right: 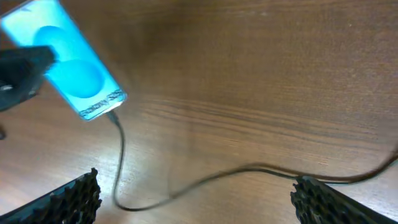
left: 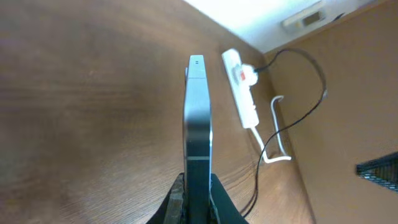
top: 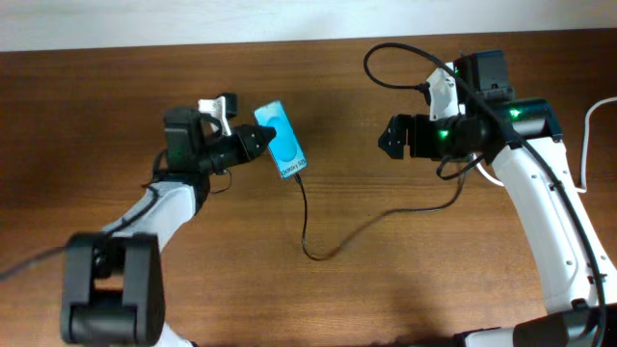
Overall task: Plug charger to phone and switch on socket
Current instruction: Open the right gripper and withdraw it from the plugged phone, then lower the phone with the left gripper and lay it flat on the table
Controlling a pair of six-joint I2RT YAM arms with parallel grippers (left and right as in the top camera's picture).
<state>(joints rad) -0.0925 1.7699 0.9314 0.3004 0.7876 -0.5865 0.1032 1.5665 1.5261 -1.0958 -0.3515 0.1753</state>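
My left gripper (top: 253, 143) is shut on the phone (top: 281, 139) and holds it by its left long side; the cyan screen faces up. In the left wrist view the phone (left: 198, 124) shows edge-on between the fingers (left: 198, 202). The charger (top: 307, 217) is a thin black cable whose tip sits in the phone's lower end (right: 112, 117); it loops down and runs right (right: 205, 179). The socket (left: 242, 87), a white strip with a red switch, lies beyond the phone; in the overhead view my right arm hides it. My right gripper (top: 388, 136) is open and empty (right: 199, 205), right of the phone.
A thick white cord (left: 273, 140) leaves the socket's near end, and part of it shows at the table's right edge (top: 588, 125). The black cable arcs over the right arm (top: 386, 53). The brown wooden table (top: 193, 280) ends at a white wall behind.
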